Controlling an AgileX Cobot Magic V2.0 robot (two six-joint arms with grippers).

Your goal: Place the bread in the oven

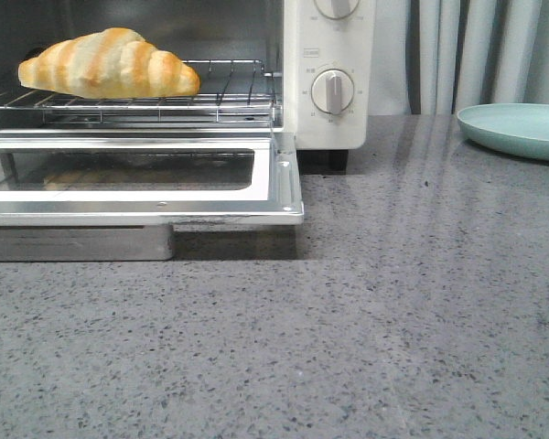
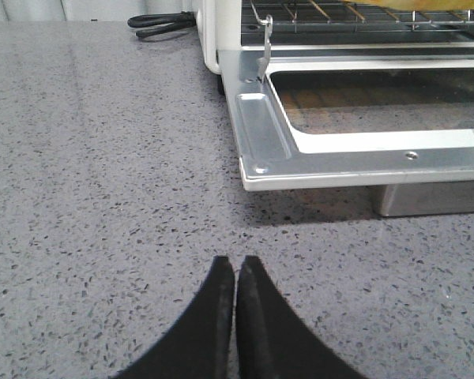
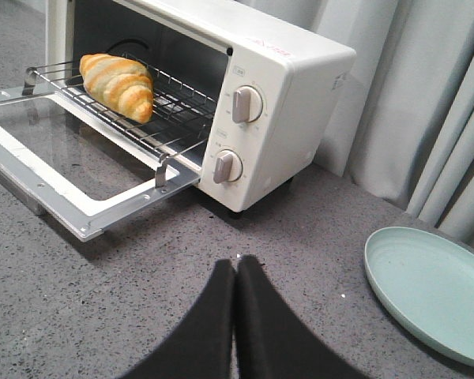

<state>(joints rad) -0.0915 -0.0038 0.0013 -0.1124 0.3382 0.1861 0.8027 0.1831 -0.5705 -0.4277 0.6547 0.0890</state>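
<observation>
The bread, a golden roll with cream stripes, lies on the wire rack inside the white oven; it also shows in the right wrist view. The oven's glass door hangs open and flat. My left gripper is shut and empty above the counter, in front of the door's corner. My right gripper is shut and empty above the counter, in front of the oven's dials. Neither gripper shows in the front view.
A pale green plate sits on the grey speckled counter to the right of the oven; it shows in the right wrist view too. A black cord lies behind the oven's left side. Grey curtains hang behind.
</observation>
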